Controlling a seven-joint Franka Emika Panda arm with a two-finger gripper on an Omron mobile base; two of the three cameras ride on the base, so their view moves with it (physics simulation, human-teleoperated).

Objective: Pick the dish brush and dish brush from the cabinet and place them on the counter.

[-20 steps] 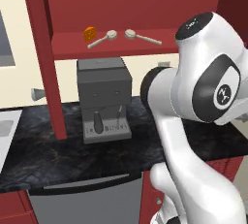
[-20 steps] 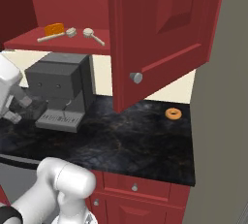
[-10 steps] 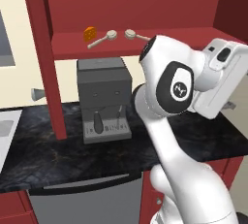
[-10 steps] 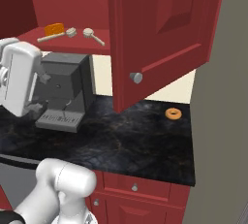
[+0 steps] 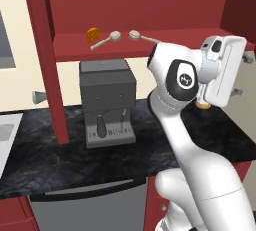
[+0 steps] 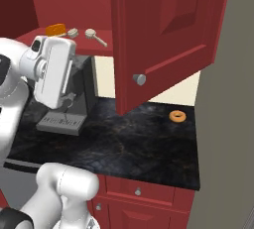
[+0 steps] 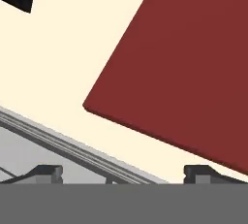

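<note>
Two pale beige dish brushes lie on the red shelf of the open cabinet point(image 5: 70, 51), one point(image 5: 107, 40) left of the other point(image 5: 141, 37). From the right they show as a short one point(image 6: 73, 32) and a longer one point(image 6: 95, 36). My white hand point(image 5: 220, 71) hangs below the shelf and to the right of the brushes, apart from them. In the right base view the hand point(image 6: 52, 72) is in front of the coffee machine. The gripper point(image 7: 123, 173) is open with nothing between its fingertips point(image 7: 48, 172), facing a red panel point(image 7: 193, 58) and cream wall. The black counter point(image 5: 45, 160) lies below.
An orange block point(image 5: 92, 34) sits left of the brushes on the shelf. A grey coffee machine point(image 5: 106, 102) stands on the counter under the shelf. The cabinet door point(image 6: 163, 29) hangs open with its knob point(image 6: 139, 79) over the counter point(image 6: 139, 143). A donut point(image 6: 177, 116) lies at the back right.
The arm has swung round from its folded pose. The hand has come up in front of the coffee machine. Its jaws stayed open, and the brushes have not moved.
</note>
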